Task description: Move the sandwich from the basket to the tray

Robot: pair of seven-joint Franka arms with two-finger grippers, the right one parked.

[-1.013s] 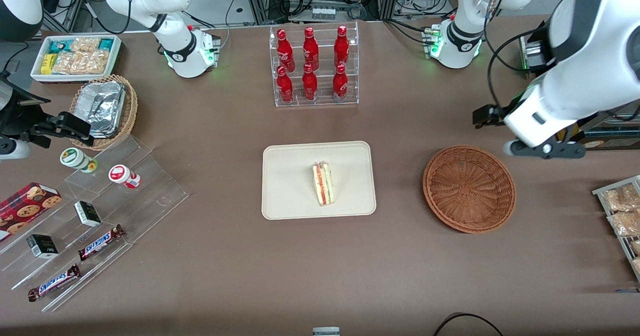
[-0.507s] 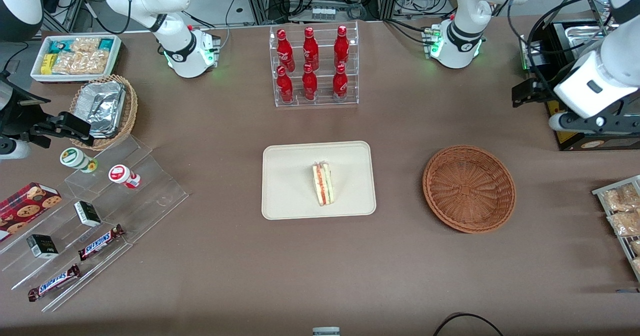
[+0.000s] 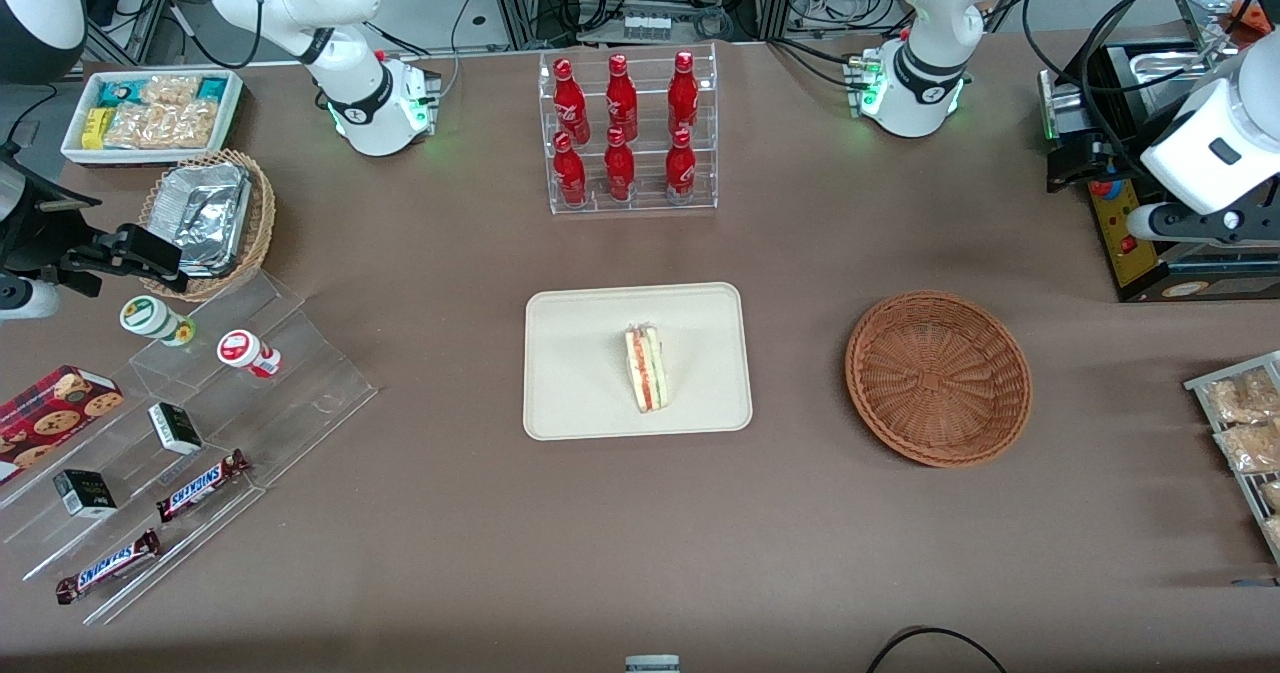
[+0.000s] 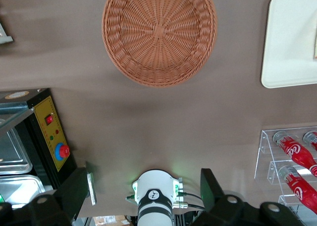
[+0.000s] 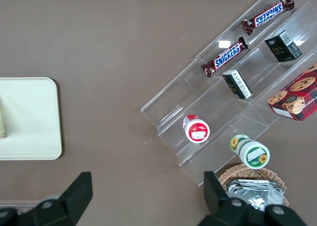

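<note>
The sandwich (image 3: 647, 368), a pale wedge with red and green filling, lies in the middle of the cream tray (image 3: 580, 353). The reddish-brown basket (image 3: 938, 378) stands empty beside the tray, toward the working arm's end. My gripper (image 3: 1180, 168) hangs high over the table edge at that end, farther from the front camera than the basket and well off to its side. In the left wrist view the gripper (image 4: 146, 181) is open with nothing between its fingers, and the basket (image 4: 159, 35) and a corner of the tray (image 4: 292, 37) lie below.
A clear rack of red bottles (image 3: 628, 133) stands farther back than the tray. A black box with a yellow panel (image 3: 1130, 233) sits under my gripper. Snack packets (image 3: 1245, 423) lie at the working arm's end; a tan basket of foil containers (image 3: 205, 218) and candy shelves (image 3: 190, 453) at the parked arm's.
My gripper has risen and drawn away from the basket toward the working arm's end of the table. The sandwich, tray and basket have not moved.
</note>
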